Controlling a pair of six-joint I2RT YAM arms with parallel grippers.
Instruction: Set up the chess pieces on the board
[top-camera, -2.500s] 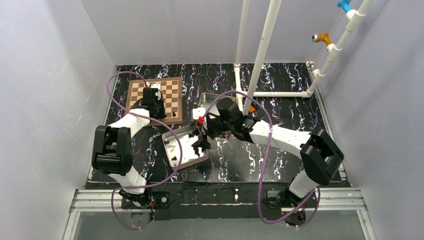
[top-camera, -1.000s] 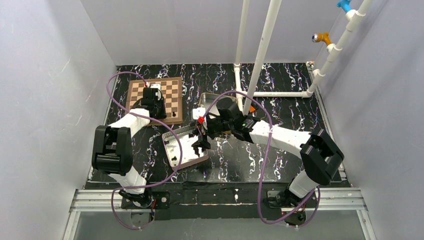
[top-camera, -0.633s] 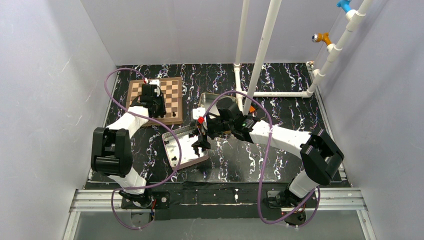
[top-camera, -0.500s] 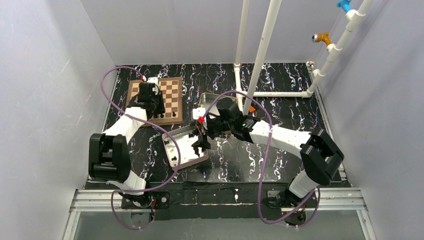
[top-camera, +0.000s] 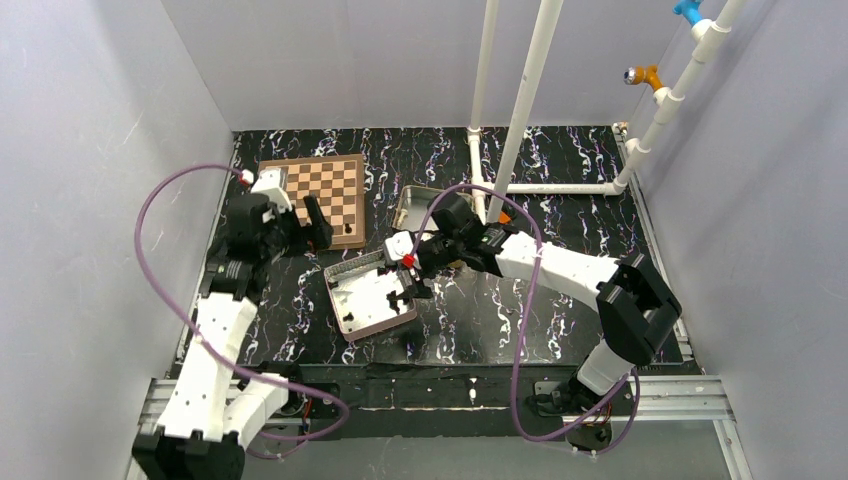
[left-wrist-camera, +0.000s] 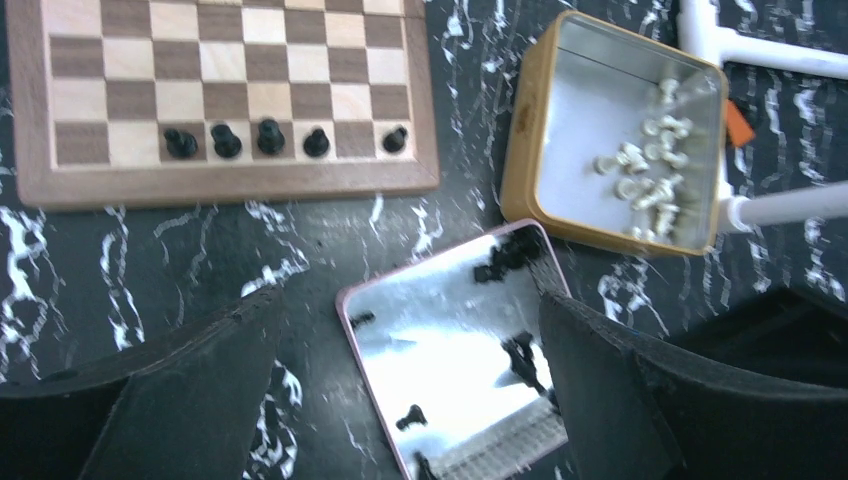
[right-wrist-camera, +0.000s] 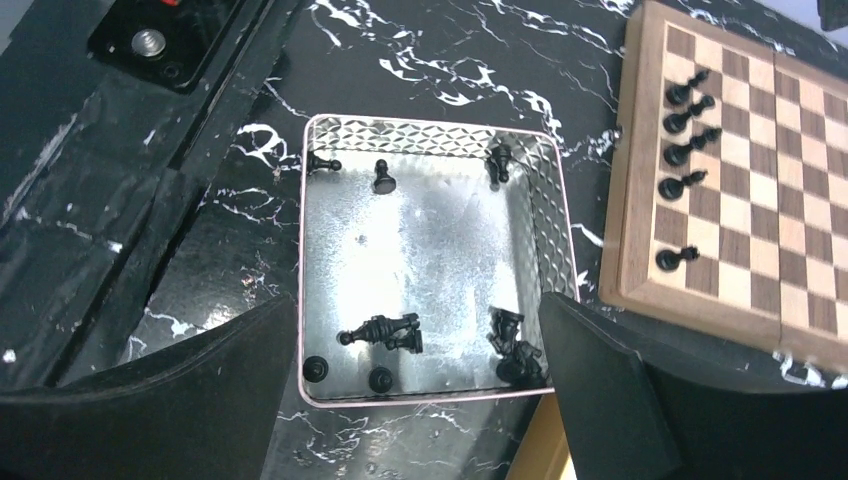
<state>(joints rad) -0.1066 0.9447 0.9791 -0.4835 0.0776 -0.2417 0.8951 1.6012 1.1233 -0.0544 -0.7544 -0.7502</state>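
The board (top-camera: 335, 185) lies at the back left, and several black chess pieces (left-wrist-camera: 270, 137) stand in a row along its near edge (right-wrist-camera: 682, 122). More black pieces (right-wrist-camera: 385, 330) lie or stand in a pink-rimmed metal tin (top-camera: 372, 297). My left gripper (top-camera: 315, 222) is open and empty, hanging above the table just off the board's near edge. In its wrist view, the left gripper (left-wrist-camera: 408, 298) frames the tin (left-wrist-camera: 450, 345). My right gripper (top-camera: 410, 287) is open over the tin's right side, and the right gripper (right-wrist-camera: 418, 300) has nothing between its fingers.
A gold-walled tin (left-wrist-camera: 520, 135) of white pieces (left-wrist-camera: 645, 165) stands to the right of the board, by the white pipe frame (top-camera: 520, 110). A pipe (left-wrist-camera: 790, 205) runs beside it. Grey walls close in the black marbled table (top-camera: 560, 310).
My left gripper opened and drew back off the board toward the near left, its arm rising. The right gripper shifted slightly over the tin.
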